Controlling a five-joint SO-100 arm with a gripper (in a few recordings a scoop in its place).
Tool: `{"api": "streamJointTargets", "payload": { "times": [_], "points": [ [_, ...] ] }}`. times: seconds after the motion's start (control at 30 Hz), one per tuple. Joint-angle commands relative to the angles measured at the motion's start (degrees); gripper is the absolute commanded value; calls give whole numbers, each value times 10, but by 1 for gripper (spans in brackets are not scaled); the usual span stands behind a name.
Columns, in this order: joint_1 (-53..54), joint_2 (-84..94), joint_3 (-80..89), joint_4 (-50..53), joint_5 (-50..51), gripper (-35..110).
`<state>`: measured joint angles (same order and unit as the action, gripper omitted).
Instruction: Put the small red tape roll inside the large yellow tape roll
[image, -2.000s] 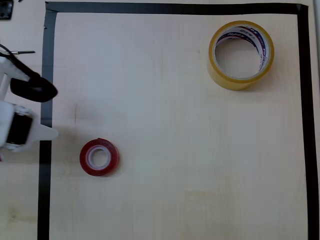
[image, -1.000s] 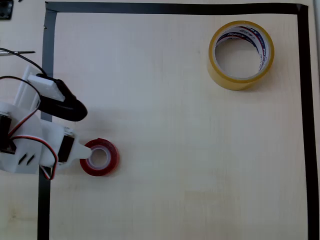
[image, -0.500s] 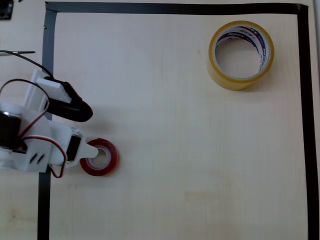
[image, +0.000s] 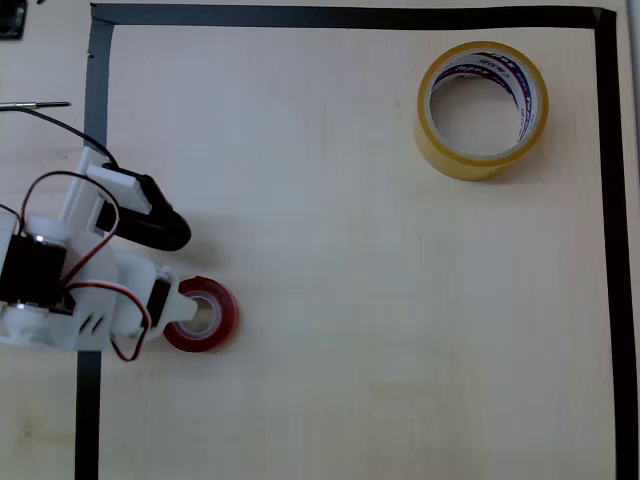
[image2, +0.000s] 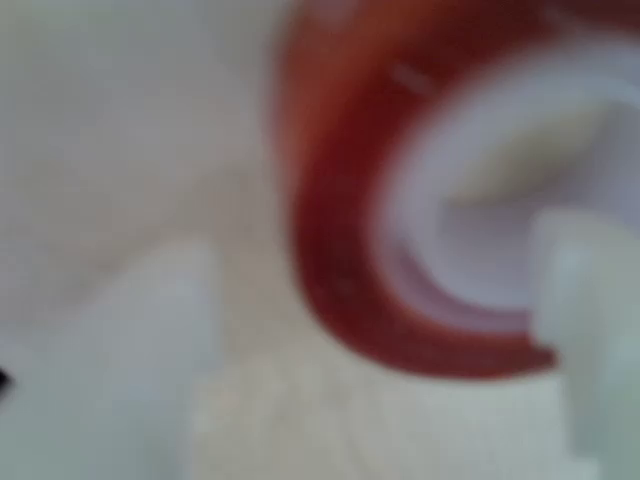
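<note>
The small red tape roll (image: 203, 315) lies flat on the pale table at the left, its white core facing up. My gripper (image: 187, 264) is open at the roll's left side. Its white finger (image: 189, 293) reaches over the roll's rim into the centre hole, and the black finger (image: 160, 226) stands apart above the roll in the picture. In the blurred wrist view the red tape roll (image2: 340, 200) is very close, with a pale fingertip (image2: 585, 330) inside its core. The large yellow tape roll (image: 482, 110) lies flat at the far upper right, hole up, with nothing in it.
A black tape border (image: 350, 16) frames the work area along the top, left and right. My white arm body (image: 60, 290) with red and black wires sits over the left border strip. A wide stretch of bare table separates the two rolls.
My arm came in from the left edge towards the red roll and lowered, bringing its white finger from outside the roll into the hole. Neither roll has moved.
</note>
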<state>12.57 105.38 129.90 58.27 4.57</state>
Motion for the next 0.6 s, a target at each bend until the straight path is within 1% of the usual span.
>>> {"api": "streamJointTargets", "payload": {
  "times": [0.0,0.47,0.57],
  "points": [
    [5,1,-4,-5,0,17],
    [3,-39,-5,-26,0,15],
    [2,-40,-5,-30,0,8]
  ]
}}
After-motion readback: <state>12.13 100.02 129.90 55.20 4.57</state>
